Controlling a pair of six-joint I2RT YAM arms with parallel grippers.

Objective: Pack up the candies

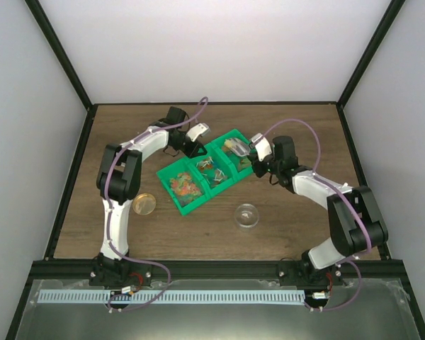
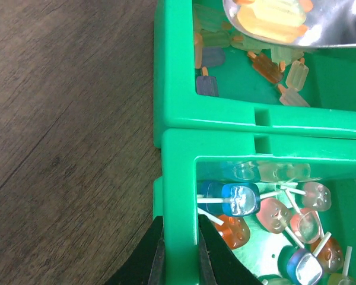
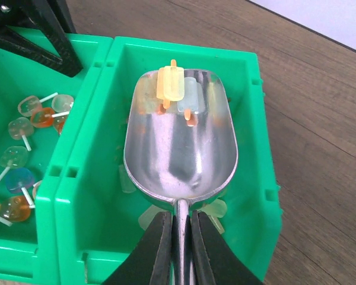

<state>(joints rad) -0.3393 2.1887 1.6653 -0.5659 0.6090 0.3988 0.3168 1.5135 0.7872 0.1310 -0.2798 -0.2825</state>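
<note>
White panels wall in a wooden table (image 1: 297,134), with both arms reaching from the near edge toward its middle. Three green bins sit touching in a slanted row, running from near left to far right. The near bin (image 1: 185,206) holds a mixed orange, red and green heap. The middle bin (image 2: 178,160) holds lollipops (image 2: 240,199) on white sticks. The far bin (image 3: 258,119) holds the candies (image 3: 172,83), small ice-pop shapes in orange, yellow and pale green.

The left gripper (image 2: 179,228) straddles the outer wall of the middle bin, one finger on each side, clamped against the plastic close to where that bin meets the far one. The right gripper (image 3: 179,222) pinches the thin handle of the metal scoop (image 3: 181,148). The scoop's bowl lies inside the far bin, with several candies gathered at its front lip and more loose on the bin floor beneath and beside it.

A clear round cup (image 1: 246,214) stands on the table near the row, on the right arm's side. An amber round dish (image 1: 146,204) lies beside the left arm.
</note>
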